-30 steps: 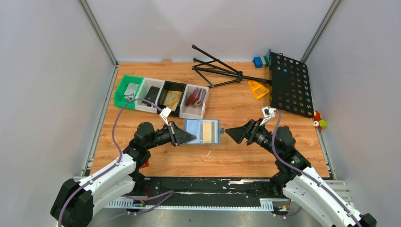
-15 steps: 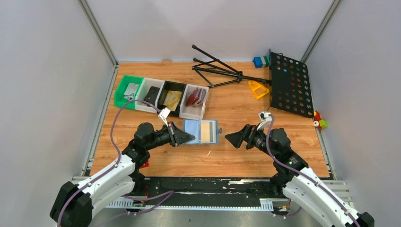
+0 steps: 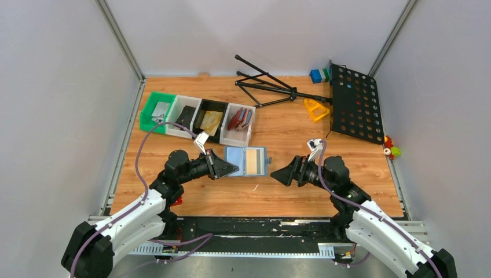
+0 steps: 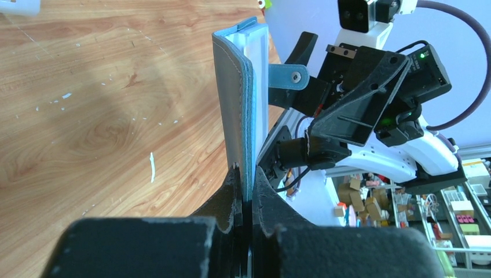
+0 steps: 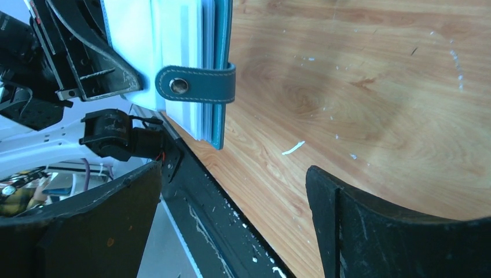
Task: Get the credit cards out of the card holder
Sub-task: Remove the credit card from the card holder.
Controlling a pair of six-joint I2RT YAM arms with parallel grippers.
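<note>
1. Pale grey walls (image 3: 58, 87) box the cell in, with aluminium posts (image 3: 118, 37) running up the back corners.
2. Underfoot is a wooden table (image 3: 289, 200), its grain flecked with small white scuffs.
3. At back right a collapsed black music stand (image 3: 353, 104) lies flat. At back left sits a row of small bins (image 3: 197, 119).
4. Centre stage, the left gripper (image 3: 233, 168) is clamped tight on the left edge of the card holder (image 3: 237, 155). The holder lies spread open with its lighter blue inside facing up. The left wrist view shows that edge pinched between the pads, but I cannot tell whether the holder rests on the wood.
5. The right gripper (image 3: 274, 174) has its jaws spread wide and carries nothing. It sits near the holder's right edge, not touching, and points at it.
6. A tan card (image 3: 253, 161) shows in the right half of the open holder.
7. The holder's snap strap (image 5: 197, 84) juts out towards the right wrist camera.
8. My read is that the holder is open and braced, and no card is out yet. Next, the right gripper needs to close in, narrow onto the thin exposed edge of the tan card, and draw it out along its slot while the left gripper holds firm.
</note>
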